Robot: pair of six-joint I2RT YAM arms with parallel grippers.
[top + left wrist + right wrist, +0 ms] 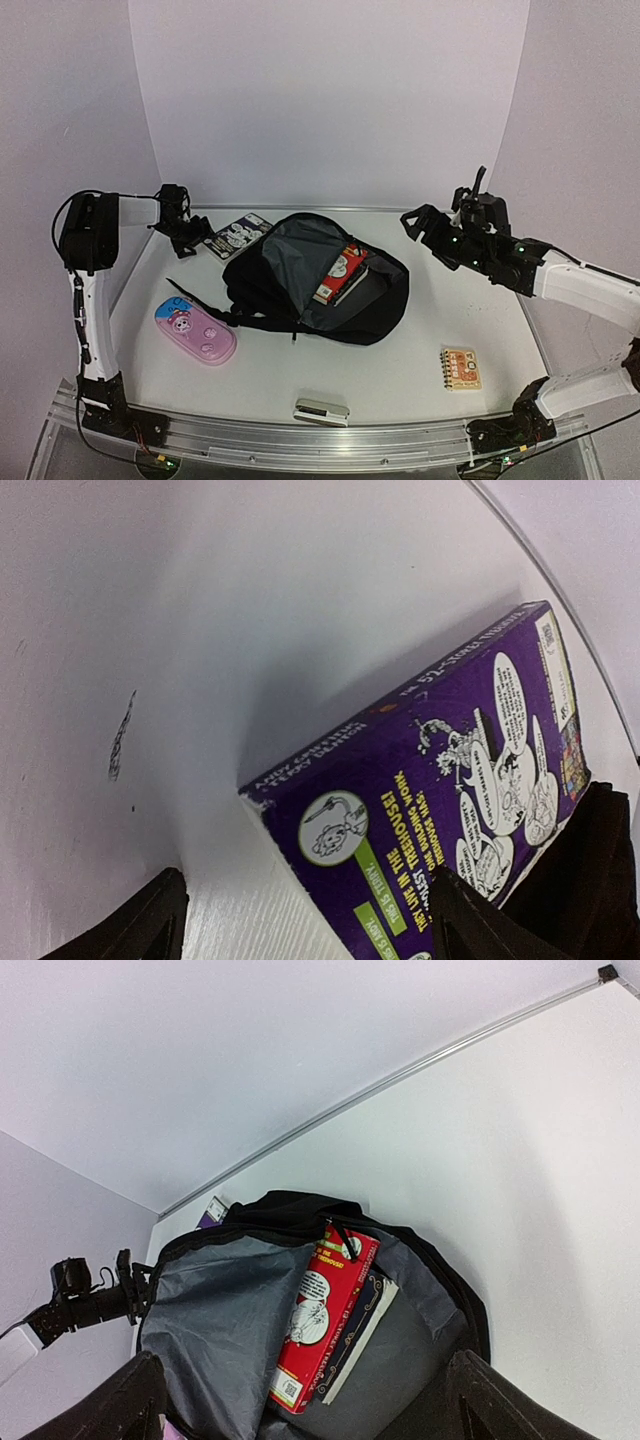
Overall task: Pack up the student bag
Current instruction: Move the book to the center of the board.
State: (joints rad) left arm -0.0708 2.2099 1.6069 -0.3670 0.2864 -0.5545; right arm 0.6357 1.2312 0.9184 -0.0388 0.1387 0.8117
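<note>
Soft black fabric backpack with grey lining [375,310] was seen lying mid-desk, mouth unzipped and facing up. A red paperback [340,272] and a dark slim book [352,285] were already inside, side by side.

The left gripper [190,232] was parked low at the far-left corner with its jaws spread wide and nothing held. It was lined up on a purple paperback [450,810] lying flat just beside the bag. The right gripper [425,225] was held in the air towards the far-right corner, also spread and empty, with its camera pointed into the bag.

Unpacked items noted:
- a pink rounded pencil case [195,330] near the left edge
- a small spiral notepad [460,367] near the right edge
- a small silver-white block [322,410] at the near edge (its type could not be told)

Risks as judged:
- The purple book is flat on the desk, so a pinch at its edge could slip or shove it into the bag's side.
- The bag mouth is soft and unsupported, so an incoming book could snag the lining or jam on the red one.

Text:
- On the purple spine, "52-STOREY TREEHOUSE" and what looked like "ANDY GRIFFITHS / TERRY DENTON" were made out.
- Lettering on the red cover and the notepad was too small to read.
</note>
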